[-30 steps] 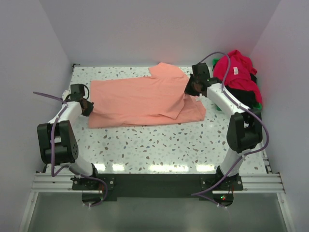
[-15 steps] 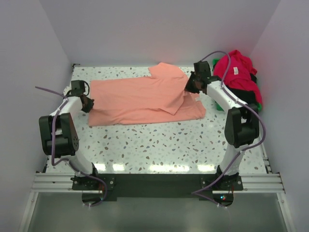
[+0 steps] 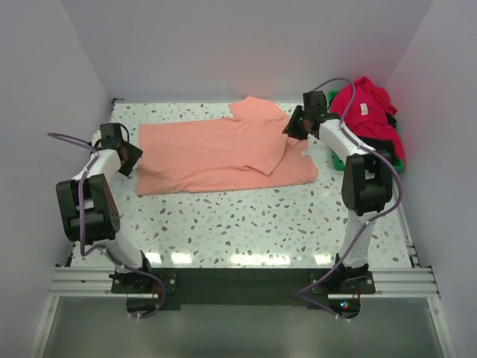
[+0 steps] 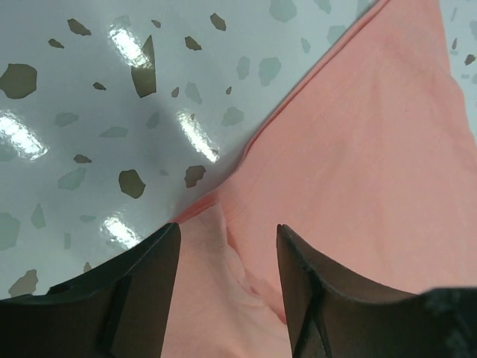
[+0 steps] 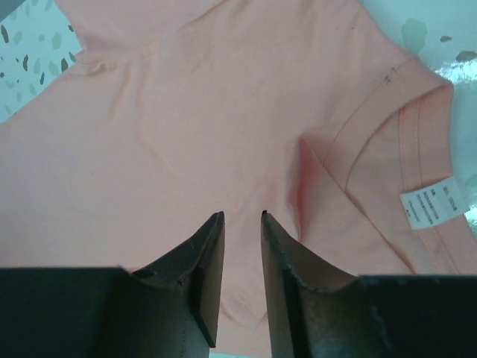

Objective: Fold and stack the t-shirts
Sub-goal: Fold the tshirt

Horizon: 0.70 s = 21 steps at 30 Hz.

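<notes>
The salmon-pink t-shirt (image 3: 216, 153) lies spread across the far half of the counter (image 3: 246, 216), one sleeve folded over its body, its white neck tag (image 5: 434, 203) showing at the right end. The left tool (image 4: 227, 231) hovers by the middle of the shirt's left edge, fingers wide apart, holding nothing. The right tool (image 5: 238, 216) hangs above the cloth beside the collar, its fingers parted by a slim gap, nothing between them. The crimson red t-shirt (image 3: 365, 104) sits heaped in the far right corner
</notes>
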{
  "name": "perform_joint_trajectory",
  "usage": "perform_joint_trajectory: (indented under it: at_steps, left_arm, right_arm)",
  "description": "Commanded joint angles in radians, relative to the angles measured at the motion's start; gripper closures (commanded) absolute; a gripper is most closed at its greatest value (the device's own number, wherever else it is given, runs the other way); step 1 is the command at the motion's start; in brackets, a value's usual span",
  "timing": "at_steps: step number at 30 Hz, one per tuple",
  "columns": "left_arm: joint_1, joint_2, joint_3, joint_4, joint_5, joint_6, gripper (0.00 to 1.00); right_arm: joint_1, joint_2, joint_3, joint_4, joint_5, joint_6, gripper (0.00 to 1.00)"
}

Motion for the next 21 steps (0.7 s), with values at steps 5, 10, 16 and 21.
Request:
perform_joint_trajectory:
  at_steps: [5,10,16,21]
  left_arm:
    - [0.009,-0.229,-0.145,0.024,0.024,0.016,0.31]
    - [0.008,-0.355,-0.295,-0.008,0.019,-0.016,0.29]
    - [0.006,-0.449,-0.404,0.026,0.071,-0.027,0.29]
    - [0.003,-0.444,-0.426,0.049,0.094,-0.023,0.29]
  right_arm:
    - [-0.017,-0.016,0.030,0.036,-0.052,-0.024,0.56]
    - [0.032,-0.118,-0.180,0.059,-0.014,-0.034,0.56]
    - [0.102,-0.149,-0.303,0.113,0.018,-0.033,0.55]
    - [0.159,-0.083,-0.280,0.112,0.035,-0.024,0.52]
